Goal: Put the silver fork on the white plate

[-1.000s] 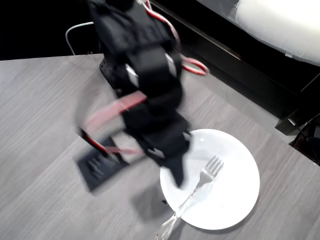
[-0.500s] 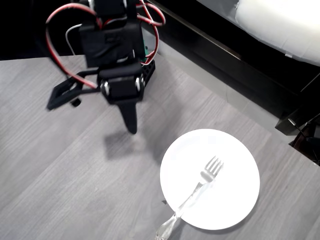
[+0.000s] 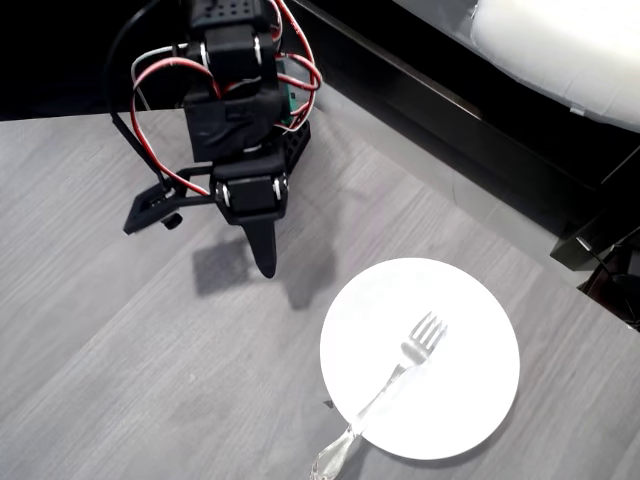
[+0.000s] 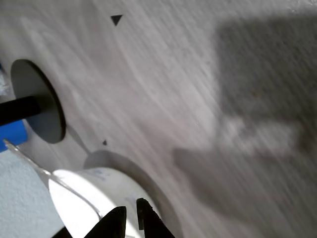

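In the overhead view the white plate [image 3: 455,395] lies on the grey table at the lower right. The silver fork [image 3: 400,372] rests slantwise on it, tines near the plate's middle and the handle end sticking out past the lower-left rim. My gripper [image 3: 264,262] hangs over bare table up and to the left of the plate, well apart from the fork, pointing down with its black fingers together and nothing between them. In the blurred wrist view the fingertips [image 4: 114,222] show at the bottom edge, with a white round shape, apparently the plate [image 4: 94,191], beyond them.
The arm's black base and red wires [image 3: 245,90] stand at the table's back edge. A black frame [image 3: 450,120] runs diagonally behind the table. A dark disc on a black rod [image 4: 42,106] stands at the left of the wrist view. Small black marks [image 4: 116,20] dot the table.
The arm has pulled back from over the plate to the upper left, then settled slightly lower. The fork and plate have not moved.
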{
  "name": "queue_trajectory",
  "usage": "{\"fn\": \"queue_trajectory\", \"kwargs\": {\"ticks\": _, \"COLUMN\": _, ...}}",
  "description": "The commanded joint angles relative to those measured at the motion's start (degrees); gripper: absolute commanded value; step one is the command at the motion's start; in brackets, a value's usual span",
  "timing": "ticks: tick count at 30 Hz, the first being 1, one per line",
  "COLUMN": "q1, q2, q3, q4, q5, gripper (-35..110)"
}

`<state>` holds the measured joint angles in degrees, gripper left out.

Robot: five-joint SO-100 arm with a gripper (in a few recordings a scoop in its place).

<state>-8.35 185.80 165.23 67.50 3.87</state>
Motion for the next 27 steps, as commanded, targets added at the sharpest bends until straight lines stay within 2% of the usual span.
{"fn": "queue_trajectory", "kwargs": {"ticks": 1, "q1": 0.2, "q2": 3.8, "q3": 3.3, "q4": 0.2, "q5": -1.0, "gripper": 0}}
{"fn": "queue_trajectory", "kwargs": {"ticks": 7, "q1": -0.2, "q2": 3.9, "q3": 8.3, "q4": -0.4, "q5": -0.7, "gripper": 0}}
{"fn": "queue_trajectory", "kwargs": {"ticks": 27, "q1": -0.4, "q2": 3.9, "q3": 8.4, "q4": 2.4, "q5": -0.2, "gripper": 0}}
